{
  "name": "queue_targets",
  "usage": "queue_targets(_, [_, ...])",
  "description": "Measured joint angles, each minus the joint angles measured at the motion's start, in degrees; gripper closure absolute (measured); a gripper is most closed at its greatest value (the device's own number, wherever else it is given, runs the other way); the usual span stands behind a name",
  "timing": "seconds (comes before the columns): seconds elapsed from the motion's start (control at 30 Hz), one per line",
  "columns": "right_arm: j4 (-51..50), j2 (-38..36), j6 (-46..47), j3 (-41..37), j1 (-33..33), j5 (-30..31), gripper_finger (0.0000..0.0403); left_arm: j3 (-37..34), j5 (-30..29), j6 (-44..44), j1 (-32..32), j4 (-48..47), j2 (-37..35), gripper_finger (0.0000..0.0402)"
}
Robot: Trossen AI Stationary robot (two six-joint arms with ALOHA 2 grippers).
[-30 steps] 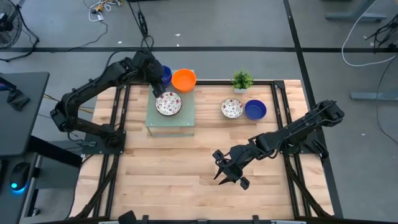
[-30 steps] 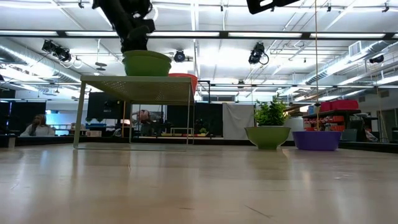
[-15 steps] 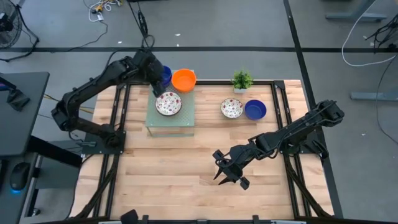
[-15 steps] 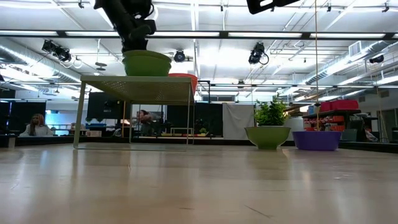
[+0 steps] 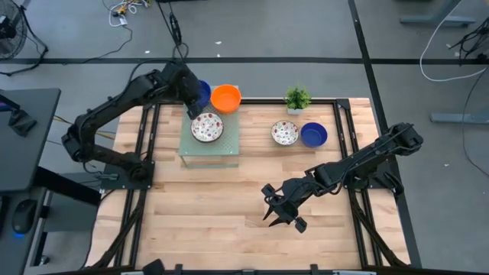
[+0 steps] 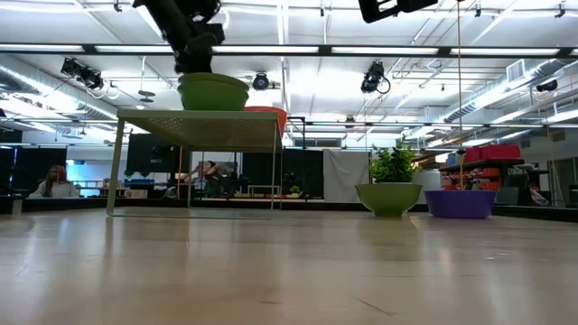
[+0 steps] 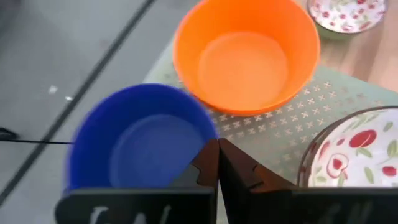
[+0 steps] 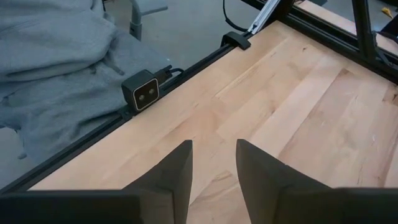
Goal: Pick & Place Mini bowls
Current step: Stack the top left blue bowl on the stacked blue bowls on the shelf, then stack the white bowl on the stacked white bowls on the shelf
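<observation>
On a pale green raised stand (image 5: 208, 145) at the far left sit a dark blue mini bowl (image 5: 203, 92), an orange mini bowl (image 5: 226, 98) and a floral mini bowl (image 5: 207, 127). My left gripper (image 7: 217, 158) is shut at the blue bowl (image 7: 140, 146), on the side next to the floral bowl. A second floral bowl (image 5: 285, 133) and a second blue bowl (image 5: 314, 134) rest on the wood to the right. My right gripper (image 5: 280, 212) hangs open above bare wood near the table's front, nothing between its fingers (image 8: 180, 171). My left gripper pinches the blue bowl's rim (image 7: 208, 140) on the side facing the floral bowl, one finger inside the bowl and one outside. The fingers come down from above. Whether the bowl is lifted off the stand, I cannot tell.
A small green potted plant (image 5: 297, 98) stands at the far edge behind the two bowls on the wood. Black frame rails (image 5: 145, 153) run along the table's left and right sides. A small camera (image 8: 143, 89) sits at the front edge. Bare wood spans the table's near half.
My left gripper has closed at the blue bowl. The other bowls and my right arm have kept still.
</observation>
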Motion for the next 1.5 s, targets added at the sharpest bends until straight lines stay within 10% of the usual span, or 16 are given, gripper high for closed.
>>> queue_targets(0.63, [-1.95, 0.0, 1.9, 0.0, 0.0, 4.37, 0.0278, -14.36, -5.17, 0.64, 4.63, 13.03, -7.01, 0.0398])
queue_targets(1.3, [-1.9, 0.0, 1.51, 0.0, -0.79, 5.69, 0.0278, -10.84, 2.45, -3.96, 2.57, 7.77, -7.48, 0.0394])
queue_targets(1.5, [-6.32, -1.21, 4.71, 0.0, -0.79, 17.45, 0.0278, -5.31, 2.43, -3.97, -0.83, 5.58, -8.31, 0.0394])
